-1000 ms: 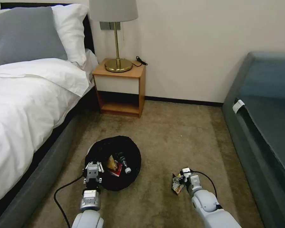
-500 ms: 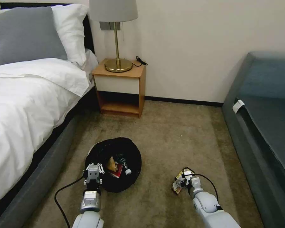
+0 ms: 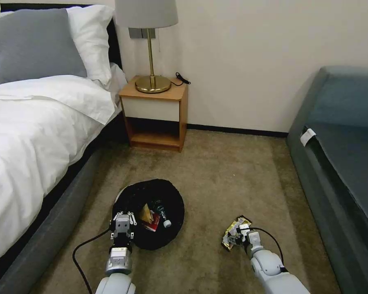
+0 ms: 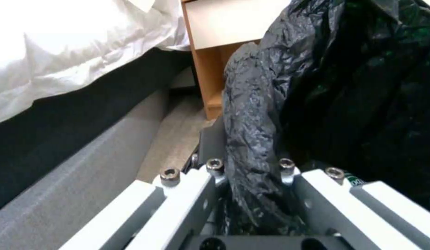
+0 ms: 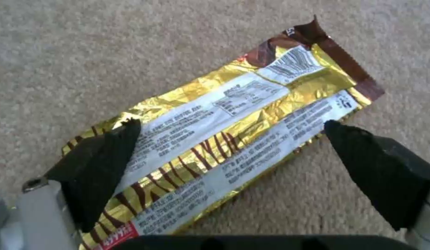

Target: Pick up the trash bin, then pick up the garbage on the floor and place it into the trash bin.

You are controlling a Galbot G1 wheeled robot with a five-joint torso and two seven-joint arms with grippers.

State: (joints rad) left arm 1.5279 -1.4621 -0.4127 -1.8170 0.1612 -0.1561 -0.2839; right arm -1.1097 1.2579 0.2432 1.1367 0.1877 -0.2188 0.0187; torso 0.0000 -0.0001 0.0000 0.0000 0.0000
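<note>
The trash bin (image 3: 163, 196), lined with a crinkly black bag, is on the carpet in front of me. In it lie a red-and-white packet (image 3: 152, 224), tan paper (image 3: 144, 212) and a small white-capped bottle (image 3: 164, 219). My left gripper (image 3: 123, 224) is shut on the bin's left rim; in the left wrist view my left gripper (image 4: 249, 170) pinches a fold of the black bag (image 4: 345, 80). A gold foil wrapper (image 3: 232, 228) lies flat on the carpet to the right. My right gripper (image 3: 238, 237) stands open low over the wrapper (image 5: 289, 69), and the right gripper (image 5: 231, 125) has one black fingertip on either side of it.
A bed (image 3: 32, 134) with white linen runs along the left. A wooden nightstand (image 3: 155, 112) with a brass lamp (image 3: 151, 49) stands against the far wall. A dark blue-grey sofa (image 3: 343, 155) borders the right. Open carpet (image 3: 229, 179) lies between them.
The right gripper has drawn back a little toward me, uncovering more of the wrapper. The left gripper and the bin have shifted slightly nearer and to the right.
</note>
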